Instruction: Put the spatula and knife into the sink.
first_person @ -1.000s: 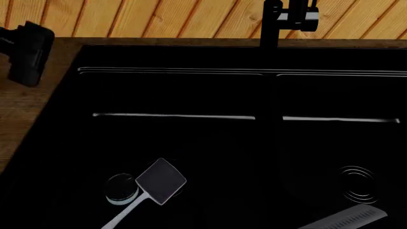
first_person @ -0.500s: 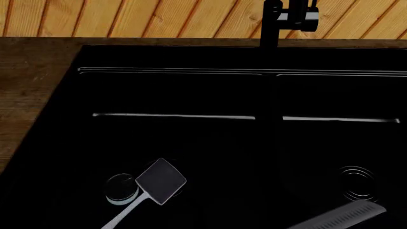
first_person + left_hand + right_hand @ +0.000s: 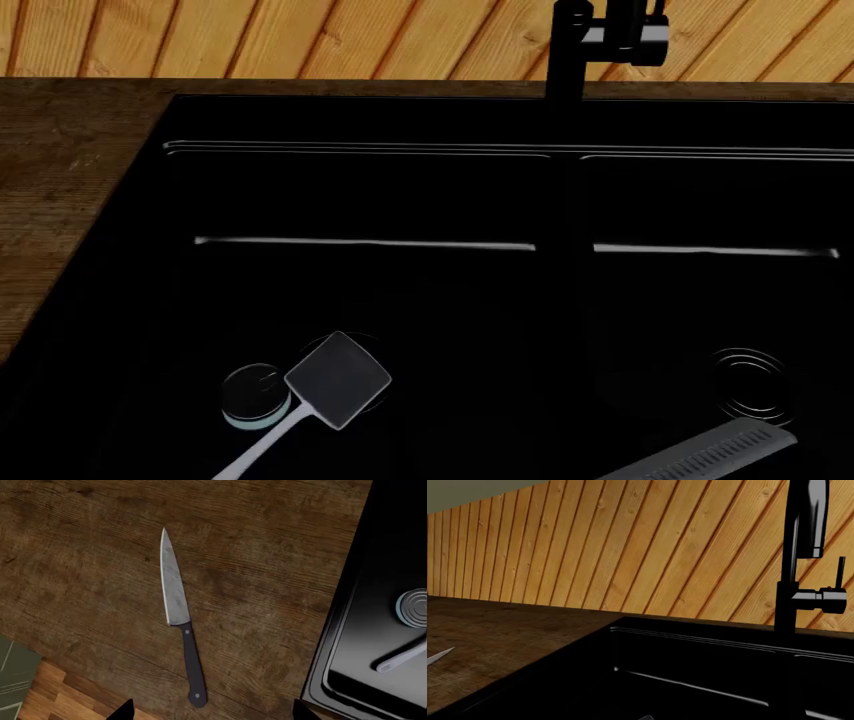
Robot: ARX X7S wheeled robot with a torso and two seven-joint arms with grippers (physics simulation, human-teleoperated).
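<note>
The knife (image 3: 180,615) lies flat on the wooden counter (image 3: 267,580), silver blade pointing away from my left gripper (image 3: 213,715), dark handle toward it. The gripper is open above the handle end, with only its two dark fingertips (image 3: 124,711) showing, far apart and holding nothing. In the right wrist view only the blade tip of the knife (image 3: 439,655) shows. The spatula (image 3: 336,380) lies in the left basin of the black sink (image 3: 400,200), its grey blade over the round drain (image 3: 254,395). Its handle end (image 3: 400,660) also shows. My right gripper's fingers are out of view.
A black faucet (image 3: 574,50) stands behind the divider between the basins, before a wooden plank wall (image 3: 627,545). The right basin has a ringed drain (image 3: 747,380). A pale ribbed slab (image 3: 701,458) crosses the bottom right of the head view.
A dark gripper shape at the head view's upper left a second ago has left that view. The pale ribbed slab has slid slightly leftward and up. The spatula has not moved.
</note>
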